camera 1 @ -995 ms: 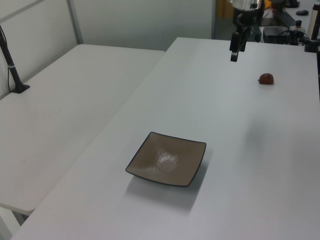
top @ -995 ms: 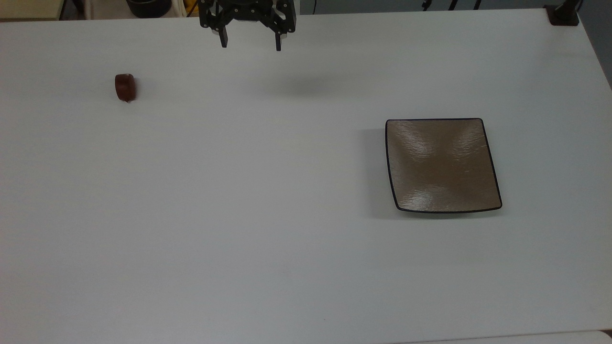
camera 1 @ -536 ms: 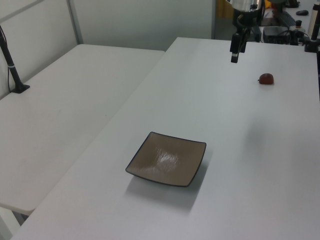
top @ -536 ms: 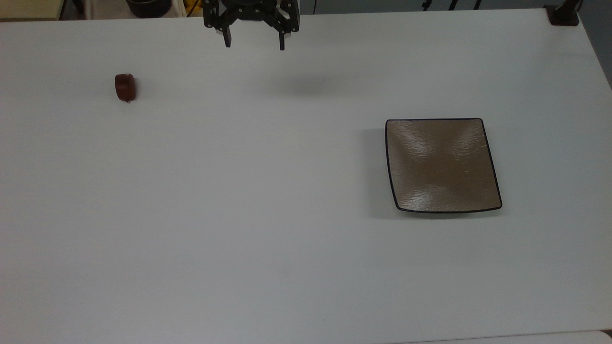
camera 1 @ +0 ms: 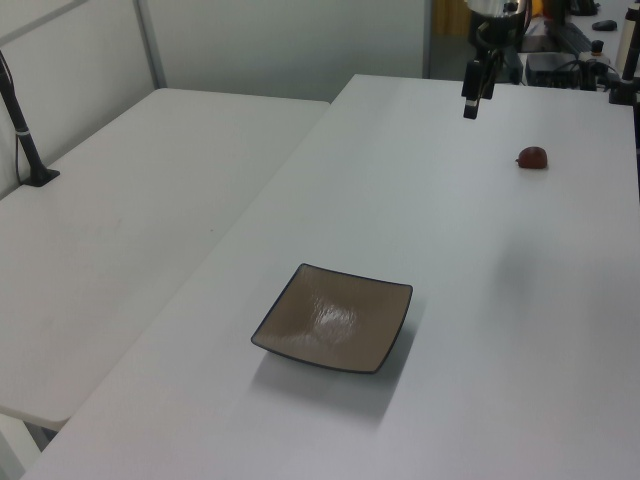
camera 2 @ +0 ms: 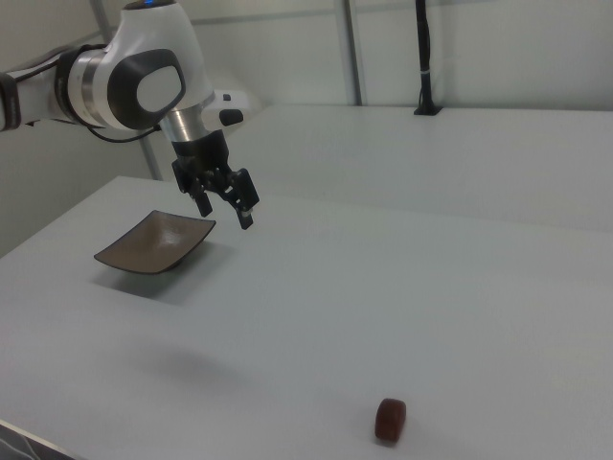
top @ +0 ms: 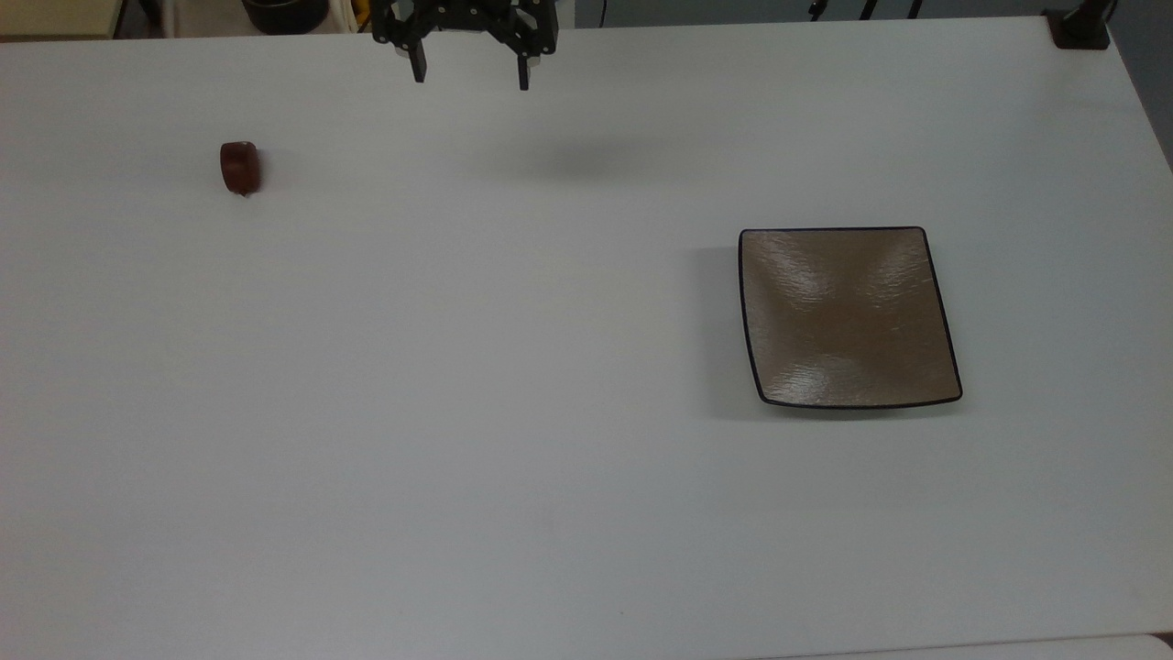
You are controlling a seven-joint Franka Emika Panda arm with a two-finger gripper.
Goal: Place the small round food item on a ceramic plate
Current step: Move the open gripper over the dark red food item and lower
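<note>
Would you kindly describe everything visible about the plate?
The plate is square with gently curved sides, glossy brownish-tan with a rippled, dished surface and a thin black rim; it looks ceramic. It sits flat and upright on the white table, its corners lifted slightly, casting a shadow toward the top view's left. It holds nothing and nothing but the table touches it. The food item lies far off toward the top view's left, and the open pincer hangs above the table's far edge.

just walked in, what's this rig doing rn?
A Panda arm is set to move a small reddish-brown food lump onto a square brown plate. Nothing is picked up yet: the gripper hangs open and empty above the white table, apart from both. The lump lies bare on the table toward the top view's left; the plate sits empty toward the top view's right.
</note>
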